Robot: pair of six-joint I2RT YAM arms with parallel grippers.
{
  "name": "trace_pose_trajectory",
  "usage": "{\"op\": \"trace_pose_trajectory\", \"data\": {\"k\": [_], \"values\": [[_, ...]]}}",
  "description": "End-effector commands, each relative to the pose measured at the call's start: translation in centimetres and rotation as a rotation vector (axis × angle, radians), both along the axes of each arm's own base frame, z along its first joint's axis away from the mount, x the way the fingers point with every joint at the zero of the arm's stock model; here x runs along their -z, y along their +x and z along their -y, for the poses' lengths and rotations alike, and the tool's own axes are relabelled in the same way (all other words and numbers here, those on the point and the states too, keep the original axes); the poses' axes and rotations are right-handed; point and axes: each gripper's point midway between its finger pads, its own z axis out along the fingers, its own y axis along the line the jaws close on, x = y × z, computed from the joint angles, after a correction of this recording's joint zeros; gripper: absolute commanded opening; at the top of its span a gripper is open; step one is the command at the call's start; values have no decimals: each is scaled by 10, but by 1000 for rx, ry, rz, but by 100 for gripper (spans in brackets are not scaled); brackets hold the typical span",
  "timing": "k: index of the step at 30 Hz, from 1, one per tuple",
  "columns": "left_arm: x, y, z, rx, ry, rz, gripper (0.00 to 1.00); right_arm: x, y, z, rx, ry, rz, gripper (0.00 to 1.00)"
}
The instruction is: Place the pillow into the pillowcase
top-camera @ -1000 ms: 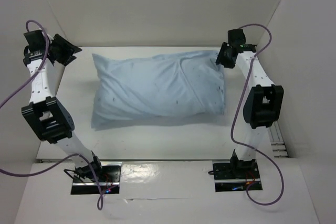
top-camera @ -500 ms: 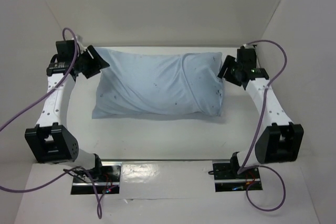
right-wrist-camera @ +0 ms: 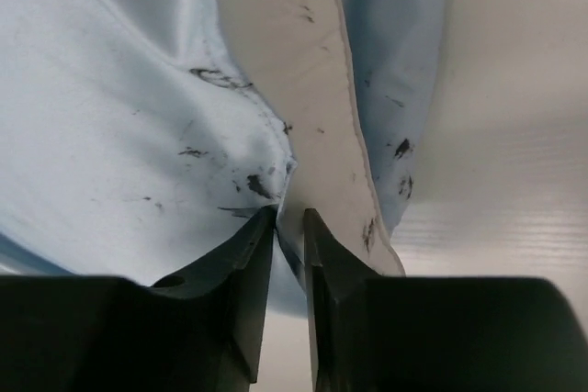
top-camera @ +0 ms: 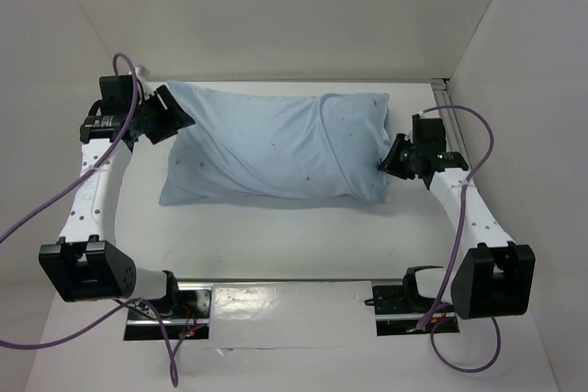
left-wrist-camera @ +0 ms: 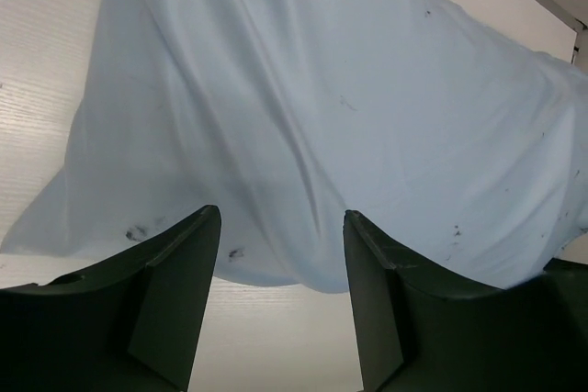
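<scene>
- The pillowcase [top-camera: 276,149] lies plump and full across the far half of the counter [top-camera: 276,231], long side running left to right, creased, with tiny dark specks.
- The left pincer [top-camera: 170,115] sits at the case's far-left corner. In the left wrist view it is released: its two dark fingers [left-wrist-camera: 175,263] stand wide apart, and the blue cloth spreads beyond them with its lower edge showing in the gap. From these views I cannot tell whether the fingers touch the cloth.
- The right pincer [top-camera: 393,159] is at the case's right end, towards the near corner, touching the cloth.
- In the right wrist view it is clenched, with its fingertips [right-wrist-camera: 248,245] almost together on a thin fold of the pillowcase.
- A whitish strip [right-wrist-camera: 294,89] with a seamed edge runs between blue folds just beyond those tips. I cannot tell whether it is the pillow or the case's lining.
</scene>
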Motion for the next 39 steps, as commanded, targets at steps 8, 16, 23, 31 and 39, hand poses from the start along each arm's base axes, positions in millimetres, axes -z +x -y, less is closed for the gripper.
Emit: {"op": "trace_pose_trajectory", "data": {"k": [8,16,23,31,39], "values": [[-11,3,17,40,16,21,68,-50,9,27,145,-76,147,0],[-23,10,21,40,38,38,68,-112,-33,118,560,-399,158,0],[-18,13,52,120,37,10,68,-90,-31,143,670,-527,47,0],[-33,11,67,162,72,38,71,-108,-6,126,600,-432,105,20],[-15,-17,109,242,81,21,74,-103,32,49,239,-201,212,80]]}}
